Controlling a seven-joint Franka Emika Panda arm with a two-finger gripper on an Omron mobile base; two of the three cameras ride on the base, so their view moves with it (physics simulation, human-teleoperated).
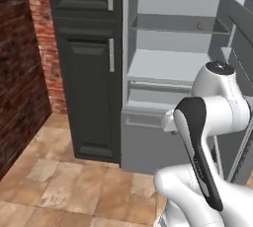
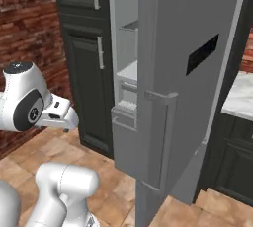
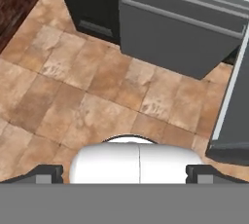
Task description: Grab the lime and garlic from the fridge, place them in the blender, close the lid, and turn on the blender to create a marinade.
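Grey fridge (image 1: 163, 68) door open, shelves visible, gripper (image 3: 129, 173) spread wide and holding nothing, aimed down at tan floor tiles (image 3: 87, 101), dark cabinet (image 1: 89, 63) beside fridge.

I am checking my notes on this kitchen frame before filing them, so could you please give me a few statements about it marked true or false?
1. The fridge stands open. True.
2. The gripper is shut on a lime. False: its fingers stand wide apart, holding nothing.
3. The hand camera looks down at the tiled floor. True.
4. The dark cabinet stands right of the fridge in the left base view. False: it stands to the fridge's left.
5. The fridge's bottom drawer is pulled fully out. False: it looks closed.
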